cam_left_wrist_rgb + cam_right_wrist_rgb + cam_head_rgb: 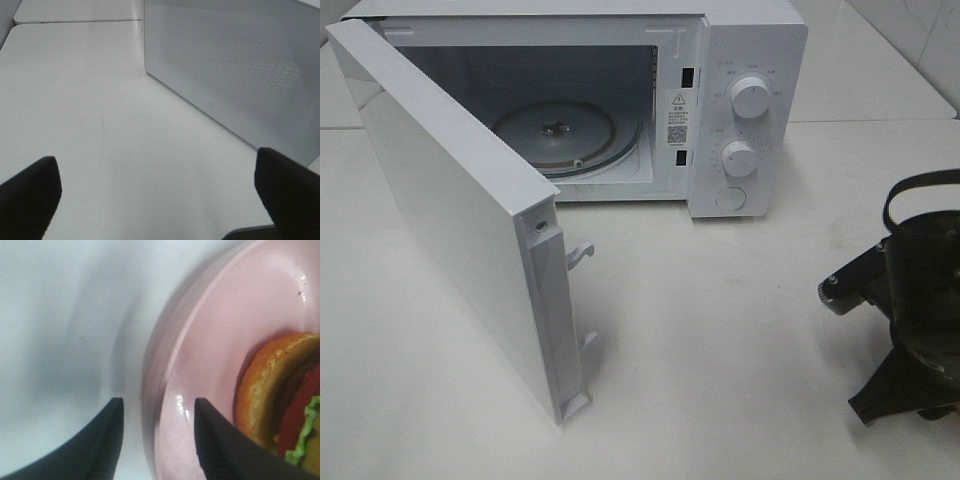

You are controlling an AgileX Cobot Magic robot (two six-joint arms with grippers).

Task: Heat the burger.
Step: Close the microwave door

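the right gripper (155, 440) stands part-open astride the pink plate's (210, 340) rim, one finger each side. the burger (282, 400) sits on that plate. left gripper (155, 200) gapes wide, empty, the microwave door (235, 70) at its one o'clock.

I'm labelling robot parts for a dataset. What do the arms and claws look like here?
The right arm is black, with angular metal brackets and a black cable looping over its top. Both claws have plain dark, tapered fingers: the left claw with broad blunt tips, the right claw with pointed ones. No markings show.
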